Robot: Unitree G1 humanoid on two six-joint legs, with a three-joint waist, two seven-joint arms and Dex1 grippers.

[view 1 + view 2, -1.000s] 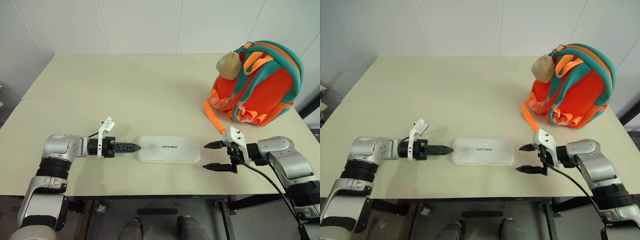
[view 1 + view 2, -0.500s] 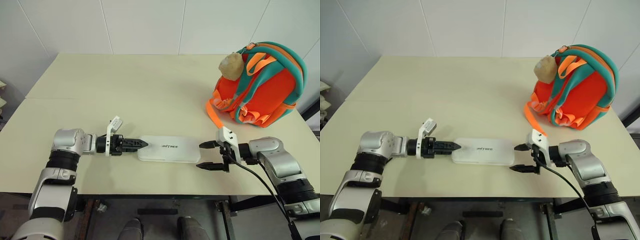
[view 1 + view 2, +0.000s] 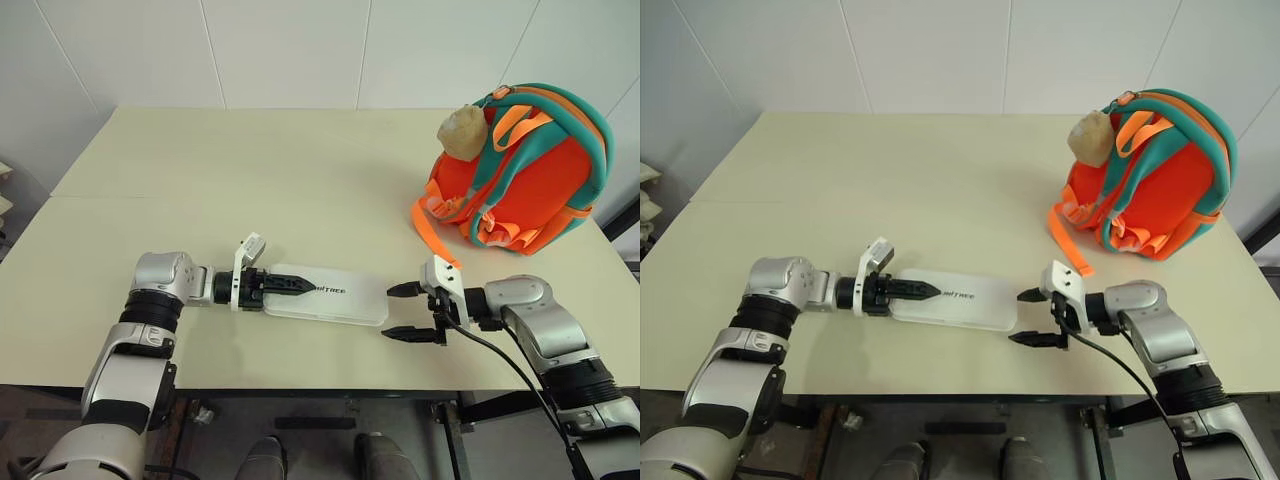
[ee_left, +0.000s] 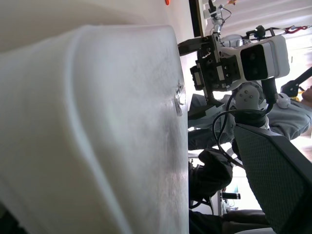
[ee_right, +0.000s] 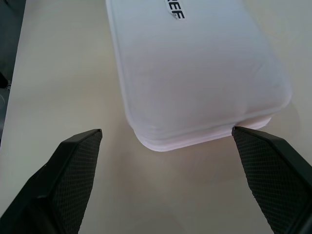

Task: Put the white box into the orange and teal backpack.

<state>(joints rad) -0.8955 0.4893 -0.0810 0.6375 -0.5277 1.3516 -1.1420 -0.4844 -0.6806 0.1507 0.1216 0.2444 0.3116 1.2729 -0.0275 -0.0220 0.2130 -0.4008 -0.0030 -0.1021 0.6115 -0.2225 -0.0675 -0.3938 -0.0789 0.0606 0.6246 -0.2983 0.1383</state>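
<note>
White box (image 3: 325, 294): right end on the tan table (image 3: 250, 180), left end tipped up off it, lower centre of the head views, long axis left to right, slightly tilted, dark lettering on the lid facing up.

Orange and teal backpack (image 3: 520, 170): upright at the upper right of the head views, well apart from the box; tan plush charm (image 3: 461, 131) at its upper left side, orange strap (image 3: 432, 232) trailing onto the table toward the lower left.

Left gripper (image 3: 290, 286): lower left of centre, pointing right, one black finger over the left end of the box, the other beneath it. Fingers stacked in the head views, gap not visible; reading mostly open, so taken as spread. No grip on the box confirmed. Box surface very close in the left wrist view.

Right gripper (image 3: 405, 312): lower right of centre, pointing left, fingers (image 5: 73, 165) spread wide. Right end of the box just beside the fingertips, facing the gap between them, not touching.
</note>
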